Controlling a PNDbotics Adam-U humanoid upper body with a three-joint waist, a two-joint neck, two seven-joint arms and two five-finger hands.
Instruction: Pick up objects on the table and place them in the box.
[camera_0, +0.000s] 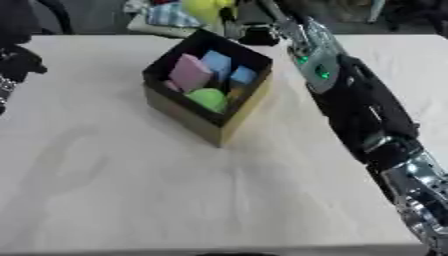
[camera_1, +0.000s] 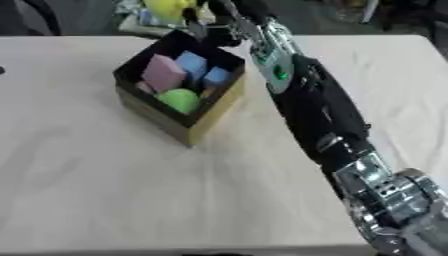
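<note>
A black-lined box (camera_0: 229, 120) with tan outer walls stands at the back middle of the table. Inside lie a pink block (camera_0: 189, 72), two blue blocks (camera_0: 218, 62) and a green ball (camera_0: 208, 97). My right arm stretches from the lower right up past the box's right side. Its hand (camera_0: 236, 26) is above the box's far corner, fingers curled by a yellow object (camera_0: 206, 9) held up at the top edge. My left hand (camera_0: 17, 64) shows as a dark shape at the left edge, away from the box.
Beige table (camera_0: 122, 190) spreads in front of and left of the box. Beyond the far edge lies a heap of cloth-like things (camera_0: 166, 16). The right forearm (camera_0: 359, 110) crosses the table's right part.
</note>
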